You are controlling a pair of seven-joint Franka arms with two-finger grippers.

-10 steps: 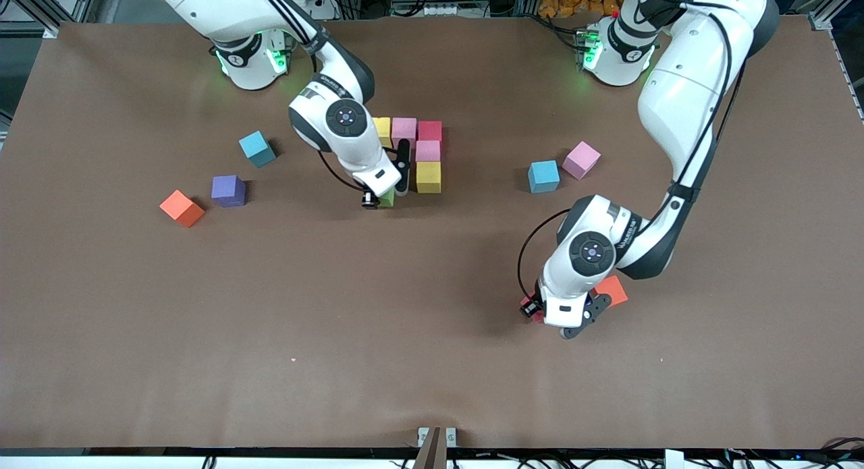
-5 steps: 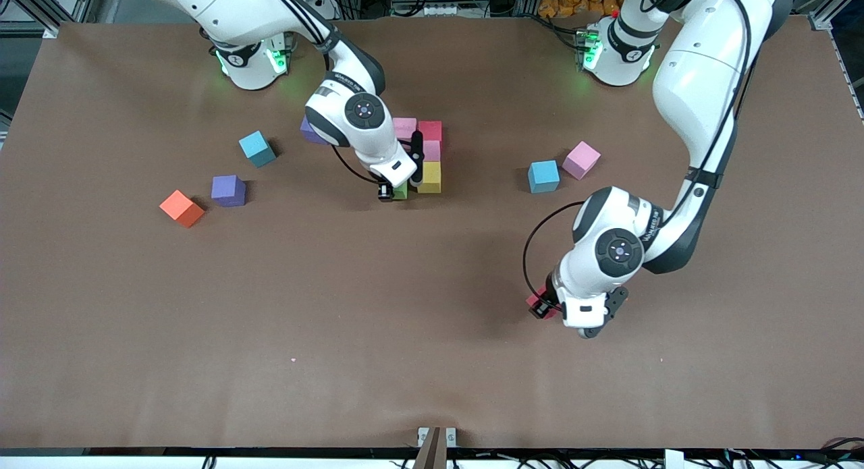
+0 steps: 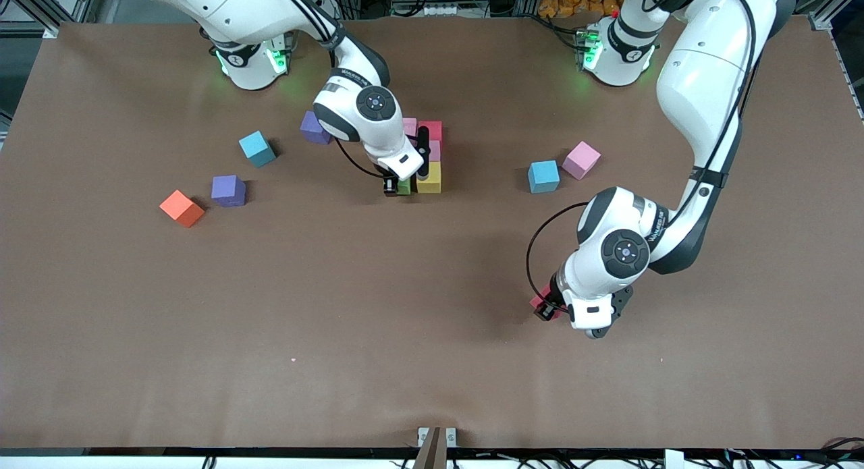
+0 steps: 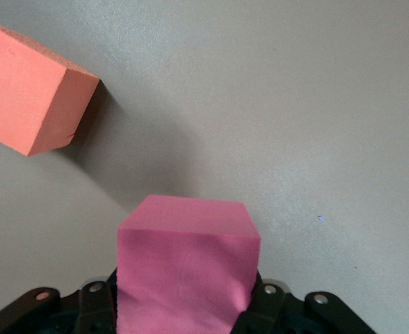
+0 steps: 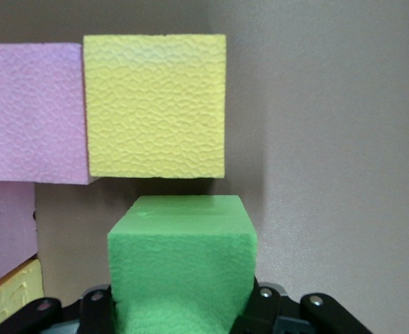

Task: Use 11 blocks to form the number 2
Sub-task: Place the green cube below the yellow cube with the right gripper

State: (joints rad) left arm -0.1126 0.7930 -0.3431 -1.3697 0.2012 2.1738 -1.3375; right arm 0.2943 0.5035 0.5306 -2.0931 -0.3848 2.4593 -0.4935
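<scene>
Right gripper (image 3: 403,184) pinched a green foam cube (image 5: 181,263) beside the yellow foam cube (image 3: 429,177). Left gripper (image 3: 550,308) pinched a pink foam cube (image 4: 186,268).

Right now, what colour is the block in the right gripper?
Green: the block held in the right gripper shows best in the right wrist view.

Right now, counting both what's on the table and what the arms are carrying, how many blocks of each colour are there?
pink blocks: 3
yellow blocks: 2
red blocks: 2
purple blocks: 2
cyan blocks: 2
orange blocks: 2
green block: 1
Total: 14
</scene>
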